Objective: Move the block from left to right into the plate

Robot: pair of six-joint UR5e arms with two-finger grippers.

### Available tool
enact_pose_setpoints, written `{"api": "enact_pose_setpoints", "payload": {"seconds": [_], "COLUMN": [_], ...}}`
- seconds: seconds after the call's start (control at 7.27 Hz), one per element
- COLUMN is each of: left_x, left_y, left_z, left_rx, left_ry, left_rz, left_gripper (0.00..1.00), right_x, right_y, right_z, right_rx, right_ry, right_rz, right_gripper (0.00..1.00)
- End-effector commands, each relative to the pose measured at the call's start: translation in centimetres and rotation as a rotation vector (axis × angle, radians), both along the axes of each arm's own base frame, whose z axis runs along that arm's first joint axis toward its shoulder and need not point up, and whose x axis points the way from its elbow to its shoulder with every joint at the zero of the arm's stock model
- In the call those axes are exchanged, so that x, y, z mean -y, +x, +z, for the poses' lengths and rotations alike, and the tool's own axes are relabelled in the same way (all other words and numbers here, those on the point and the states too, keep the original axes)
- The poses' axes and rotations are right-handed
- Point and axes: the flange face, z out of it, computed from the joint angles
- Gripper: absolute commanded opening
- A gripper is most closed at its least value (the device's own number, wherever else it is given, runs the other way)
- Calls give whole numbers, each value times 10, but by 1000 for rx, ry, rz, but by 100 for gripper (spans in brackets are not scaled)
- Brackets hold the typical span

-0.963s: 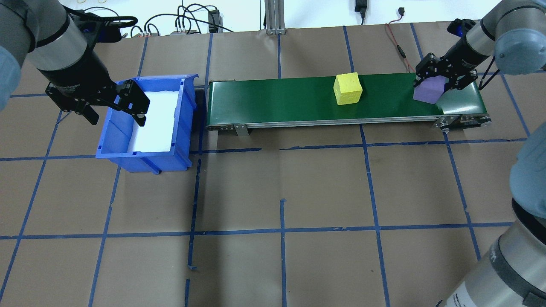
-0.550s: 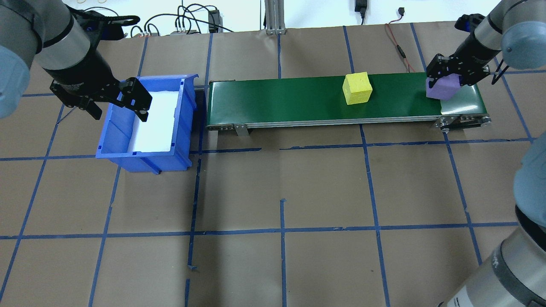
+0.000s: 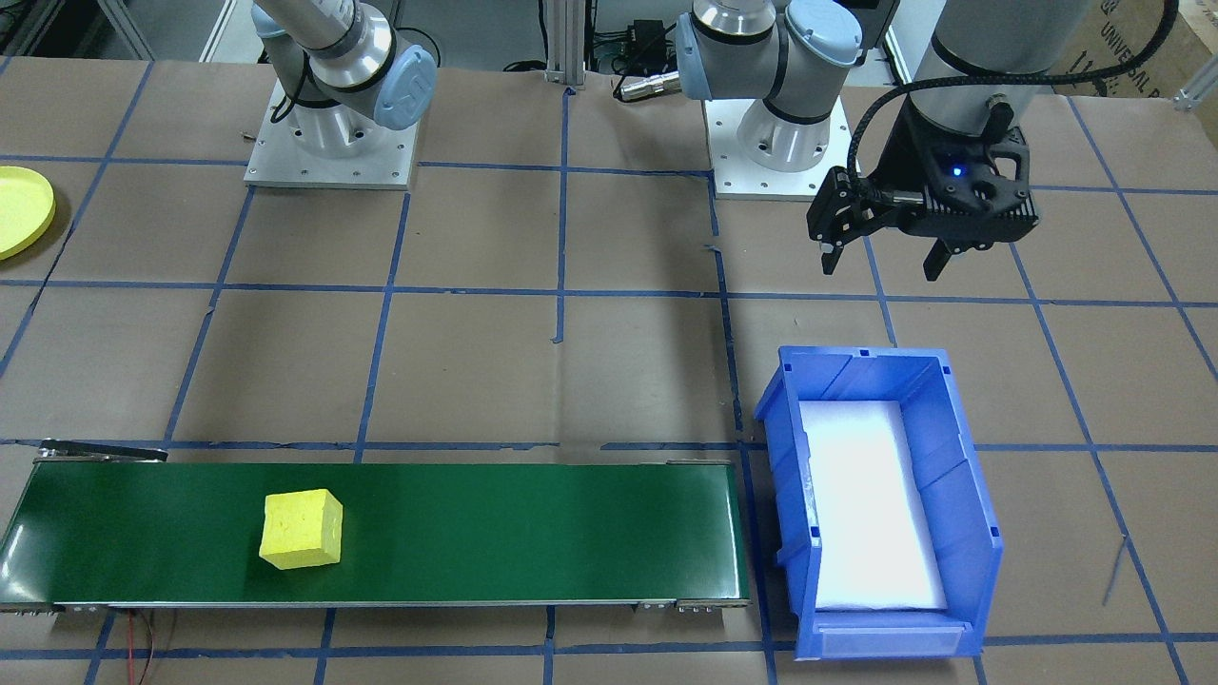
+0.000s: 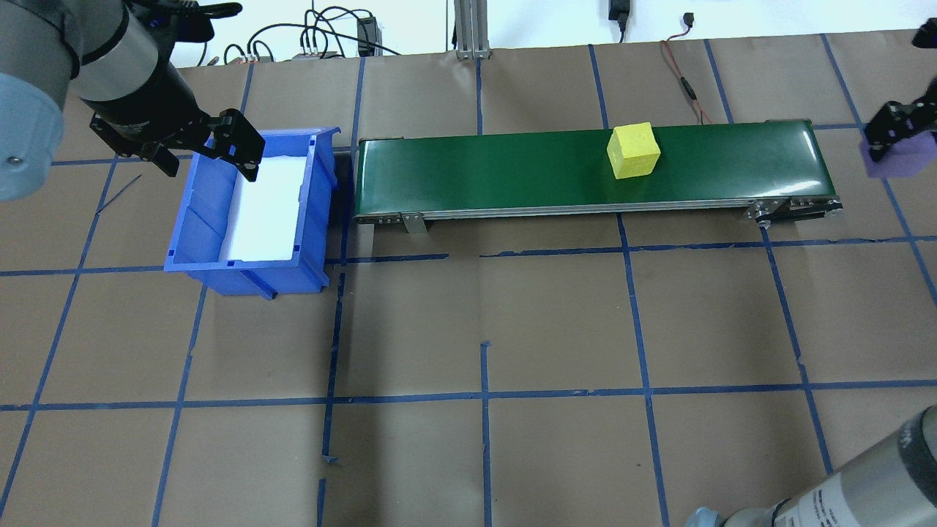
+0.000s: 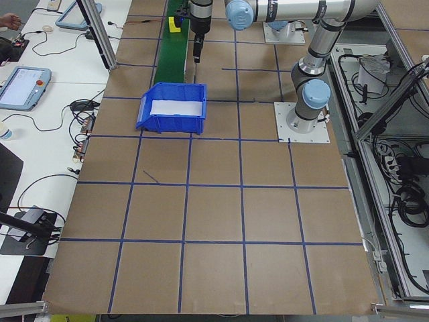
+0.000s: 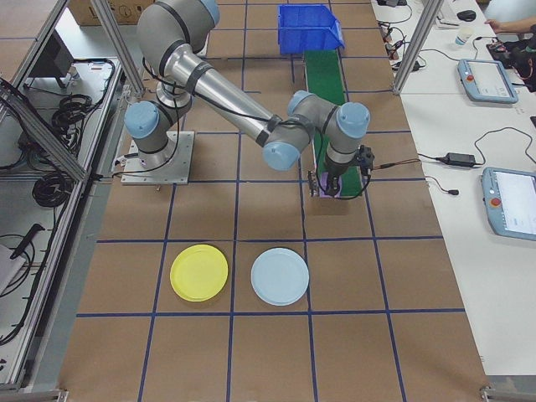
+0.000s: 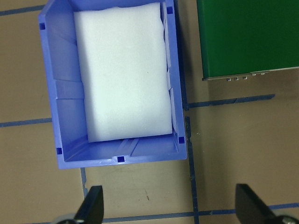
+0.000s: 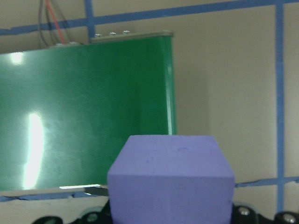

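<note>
The bench (image 4: 556,315) is covered in brown paper marked into squares by blue tape, with cables along its far edge. A green conveyor belt (image 4: 512,172) carries a yellow cube (image 4: 633,151) toward its right end. The right tool (image 4: 897,135) is clenched on a purple block (image 4: 904,157), held just past the belt's end, above the bench. The left tool (image 4: 208,157) hangs released over the far edge of a blue bin (image 4: 252,212) lined with white foam. The yellow plate (image 6: 199,272) lies beside a pale blue plate (image 6: 280,276), well apart from the belt.
</note>
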Motion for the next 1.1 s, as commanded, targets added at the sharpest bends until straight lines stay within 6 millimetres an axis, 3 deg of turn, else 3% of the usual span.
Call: {"api": "enact_pose_setpoints", "payload": {"seconds": [0.0, 0.28, 0.41, 0.55, 0.69, 0.83, 0.96], "left_x": [6, 25, 20, 20, 20, 12, 6], "left_y": [0, -3, -7, -9, -9, -10, -11], "left_z": [-60, -67, -45, -34, -33, -12, 1], "left_rx": [-3, -8, -1, 1, 1, 3, 4], "left_ry": [116, 25, -44, -66, -69, -108, -125], "left_rz": [7, 1, -19, -22, -22, -24, -24], "left_gripper": [100, 100, 100, 100, 100, 100, 100], "right_x": [-73, -117, -119, -119, -119, -121, -120], "right_y": [-106, -176, -199, -204, -205, -203, -203], "right_z": [-23, -57, -74, -88, -88, -92, -90], "right_rx": [14, 47, 21, 36, 35, 44, 39], "right_ry": [59, 58, 36, 44, 45, 47, 45], "right_rz": [87, 116, 132, 131, 122, 103, 86], "right_gripper": [32, 33, 36, 41, 70, 95, 100]}}
